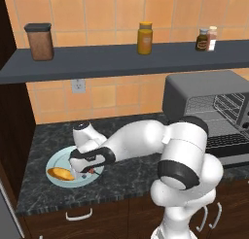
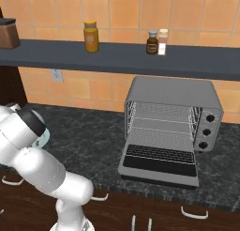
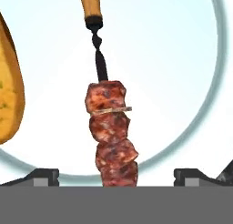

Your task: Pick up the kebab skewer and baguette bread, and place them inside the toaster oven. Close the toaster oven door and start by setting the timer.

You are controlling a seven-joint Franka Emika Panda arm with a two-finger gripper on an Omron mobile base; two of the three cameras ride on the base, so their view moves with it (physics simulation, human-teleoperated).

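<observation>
Two foods lay on the pale blue plate [image 1: 57, 161] at the left end of the dark stone counter [image 1: 126, 170]. Seen from the left base view, the baguette bread [image 1: 60, 173] rested on the left part of the plate, and the gripper [image 1: 86, 171] hung low over the plate just to its right, at the end of the white arm reaching across from the right. In the hand view the golden baguette bread [image 3: 8, 89] lay at the left edge, apart from the kebab skewer [image 3: 109, 127], which ran up the middle of the plate [image 3: 182, 59]. Its reddish-brown meat chunks sat between the two dark fingertips [image 3: 43, 176], which stood wide apart on each side, and neither tip touched the meat. The wooden handle of the skewer pointed away from the gripper.

Further right, in the right base view, the toaster oven [image 2: 174, 119] stood on the counter below the dark shelf [image 2: 122, 56]. The toaster oven door [image 2: 159, 164] was folded down flat toward the front edge of the counter, and the wire racks inside were bare. Three dark knobs [image 2: 206, 131] sat in a column on its right side. On the shelf stood a brown canister [image 1: 40, 41], a yellow jar [image 2: 91, 36] and two small bottles [image 2: 157, 42].
</observation>
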